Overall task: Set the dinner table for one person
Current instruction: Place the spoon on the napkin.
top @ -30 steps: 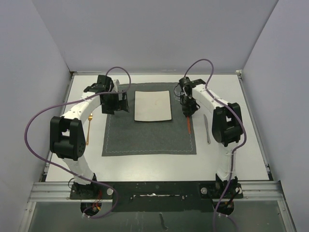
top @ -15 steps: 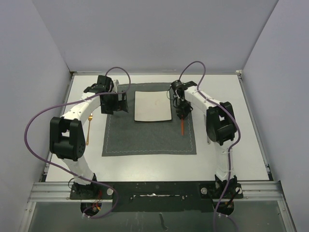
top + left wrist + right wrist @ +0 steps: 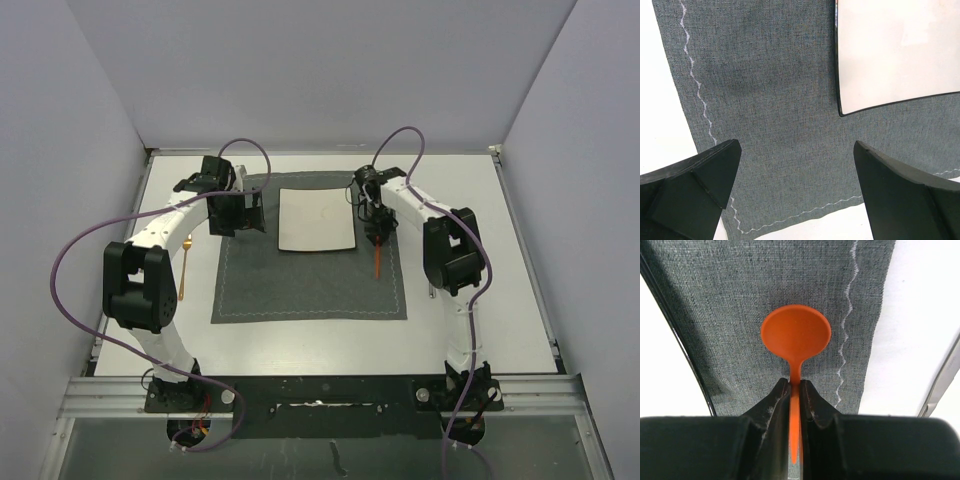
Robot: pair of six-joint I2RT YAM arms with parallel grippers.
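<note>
The white table [image 3: 300, 335] spreads across the floor of the walled booth, with both arms bolted at its near edge. A dark grey placemat [image 3: 300, 285] with a wavy white stitched border lies at its middle. A square white plate [image 3: 317, 218] sits on the far half of the mat.

The right hand [image 3: 795, 382] is pressed together on the thin handle of an orange spoon [image 3: 796, 332], pinching it just behind the round bowl. The bowl hangs over the strip of mat between the plate's dark right rim and the stitched border. I cannot tell whether it touches the cloth. From above, the spoon runs alongside the plate's right side, handle toward the near edge.

The left hand [image 3: 796, 147] hovers over the left part of the mat, beside the plate's left edge. Its fingers are spread wide and hold nothing. Below it are bare cloth, one corner of the plate and the mat's stitched edge.

A slim gold utensil [image 3: 185, 265] lies on the table just left of the mat, apart from both hands.
</note>
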